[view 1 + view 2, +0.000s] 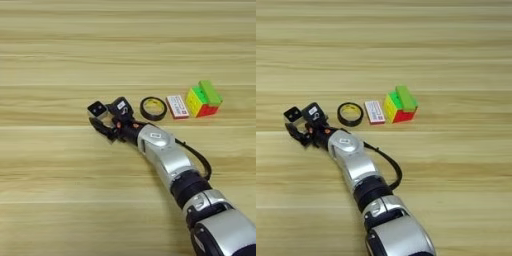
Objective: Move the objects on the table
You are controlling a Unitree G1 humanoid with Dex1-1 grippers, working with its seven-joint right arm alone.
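On a plank table, a silver forearm reaches in from the near right, its gripper at the left end of a short row of small things. A white cube with a black two-dot top sits between the two black fingers, one on its right, the other low on its near-left side. The jaws look parted around it; whether they press it cannot be told, nor whether it rests on the wood or hangs just clear.

To the right lie a black-and-yellow tape ring, flat, close beside the wrist; then a white-red flat box; then a puzzle cube with a green bar lying on top. Box and puzzle cube sit close together; the ring is a little apart from the box.

Risks, as it appears: the cube is small and seems held near a corner, so an uneven squeeze could twist it out or tip it. Any swing of the wrist to the right could sweep the ring into the box, and a knock passed on to the puzzle cube might slide the bar off. The black cable looping off the forearm could also drag across the table on a low move.
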